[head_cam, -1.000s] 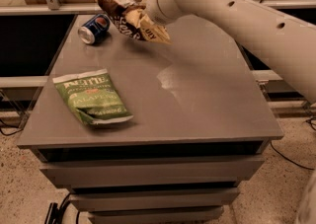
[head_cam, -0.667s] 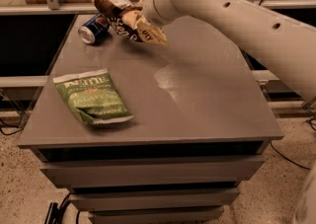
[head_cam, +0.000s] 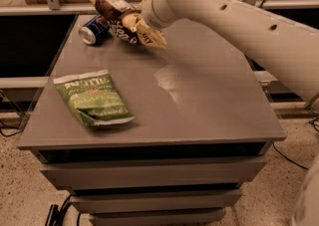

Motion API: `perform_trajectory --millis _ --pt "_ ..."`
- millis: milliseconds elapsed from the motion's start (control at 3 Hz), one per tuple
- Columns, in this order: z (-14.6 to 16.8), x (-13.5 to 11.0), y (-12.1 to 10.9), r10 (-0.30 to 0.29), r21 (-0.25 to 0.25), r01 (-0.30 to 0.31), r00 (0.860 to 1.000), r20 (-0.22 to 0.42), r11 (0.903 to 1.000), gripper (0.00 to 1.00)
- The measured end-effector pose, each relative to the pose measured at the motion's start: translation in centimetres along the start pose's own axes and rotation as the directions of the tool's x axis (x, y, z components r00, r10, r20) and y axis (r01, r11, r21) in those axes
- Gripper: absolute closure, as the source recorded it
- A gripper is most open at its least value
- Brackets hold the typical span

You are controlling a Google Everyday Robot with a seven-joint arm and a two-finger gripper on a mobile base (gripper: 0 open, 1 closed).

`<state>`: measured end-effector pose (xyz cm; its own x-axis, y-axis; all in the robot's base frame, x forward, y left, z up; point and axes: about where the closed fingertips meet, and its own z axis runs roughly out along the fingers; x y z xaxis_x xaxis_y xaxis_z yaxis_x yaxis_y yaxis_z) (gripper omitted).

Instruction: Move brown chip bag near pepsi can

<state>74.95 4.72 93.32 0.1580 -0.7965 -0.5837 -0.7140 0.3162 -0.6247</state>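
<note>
Crumpled brown chip bag [head_cam: 110,7] nearer pepsi can [head_cam: 93,29] now, end effector [head_cam: 133,22] opening to release it.

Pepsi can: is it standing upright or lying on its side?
Lying on its side. The pepsi can rests lengthwise on the table, silver top facing sideways. The gripper is releasing the brown chip bag close to it.

one high camera looks down across the table [head_cam: 199,100] from its front, gripper [head_cam: 134,22] releasing brown chip bag [head_cam: 106,6] far left

Glossy brown chip bag [head_cam: 115,12] — smooth plastic end effector [head_cam: 136,21], above satin-grey tabletop [head_cam: 199,95]
</note>
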Motion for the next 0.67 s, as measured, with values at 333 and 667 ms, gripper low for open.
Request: perform_trajectory --millis 333,667 --pt "0.22 0.22 0.17 0.008 -0.002 -0.008 1.0 -0.009 1.0 0.36" --pt "0.31 0.51 0.17 0.019 -0.001 -0.019 1.0 -0.015 0.9998 0.12"
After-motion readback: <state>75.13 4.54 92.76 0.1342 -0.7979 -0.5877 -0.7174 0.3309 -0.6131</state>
